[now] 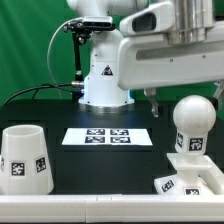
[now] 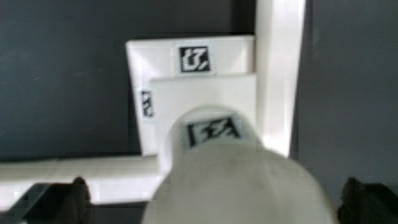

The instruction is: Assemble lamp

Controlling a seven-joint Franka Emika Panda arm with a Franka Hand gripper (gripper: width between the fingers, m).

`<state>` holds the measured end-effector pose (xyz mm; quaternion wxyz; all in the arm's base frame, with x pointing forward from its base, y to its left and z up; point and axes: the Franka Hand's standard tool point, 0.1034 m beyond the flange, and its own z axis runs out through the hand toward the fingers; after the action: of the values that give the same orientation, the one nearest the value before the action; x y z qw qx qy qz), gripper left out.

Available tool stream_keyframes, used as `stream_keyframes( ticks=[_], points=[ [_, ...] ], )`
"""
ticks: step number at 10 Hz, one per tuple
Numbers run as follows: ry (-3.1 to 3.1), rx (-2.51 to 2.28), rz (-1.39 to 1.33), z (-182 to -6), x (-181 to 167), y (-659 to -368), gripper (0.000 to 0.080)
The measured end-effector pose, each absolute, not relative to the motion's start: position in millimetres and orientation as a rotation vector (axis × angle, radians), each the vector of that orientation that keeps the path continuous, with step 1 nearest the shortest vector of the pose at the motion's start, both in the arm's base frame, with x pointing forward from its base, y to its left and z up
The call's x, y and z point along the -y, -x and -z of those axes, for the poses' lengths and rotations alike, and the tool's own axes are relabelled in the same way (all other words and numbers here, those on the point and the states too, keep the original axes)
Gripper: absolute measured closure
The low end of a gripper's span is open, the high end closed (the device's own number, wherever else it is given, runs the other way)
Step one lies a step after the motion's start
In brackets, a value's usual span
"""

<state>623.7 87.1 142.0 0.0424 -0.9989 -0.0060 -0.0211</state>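
Between the dark fingertips (image 2: 54,203) of the gripper (image 2: 214,205), which stood spread wide with nothing pinched, the wrist view showed the blurred round head of the bulb (image 2: 231,175), with each finger clear of it. The bulb was white, with a black-and-white square tag on the neck below its smooth ball-shaped head. It stood upright on the raised socket of the base (image 2: 164,70), a flat white square that carried tags of its own. In the exterior view the bulb (image 1: 193,115) and base (image 1: 200,180) sat on the black table (image 1: 60,110) at that view's right, beneath the white arm (image 1: 150,50). The marker board (image 1: 107,136) lay flat at mid-table. Well apart, at that view's left, the shade (image 1: 22,158) stood with its open mouth upward, white, tapered and tagged on its side.
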Motion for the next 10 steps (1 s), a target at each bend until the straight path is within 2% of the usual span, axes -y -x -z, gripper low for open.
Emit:
stream_keyframes(
  ticks=[4,8,9,10],
  points=[
    [3.061,-0.007,0.102,-130.0,-84.7,-620.6,0.0101],
    [3.062,-0.01,0.105,-128.5,-83.0,-622.1,0.0101],
    [3.062,-0.01,0.105,-128.5,-82.9,-622.2,0.0226],
    [3.062,-0.012,0.105,-128.5,-82.9,-622.2,0.0229]
  ],
)
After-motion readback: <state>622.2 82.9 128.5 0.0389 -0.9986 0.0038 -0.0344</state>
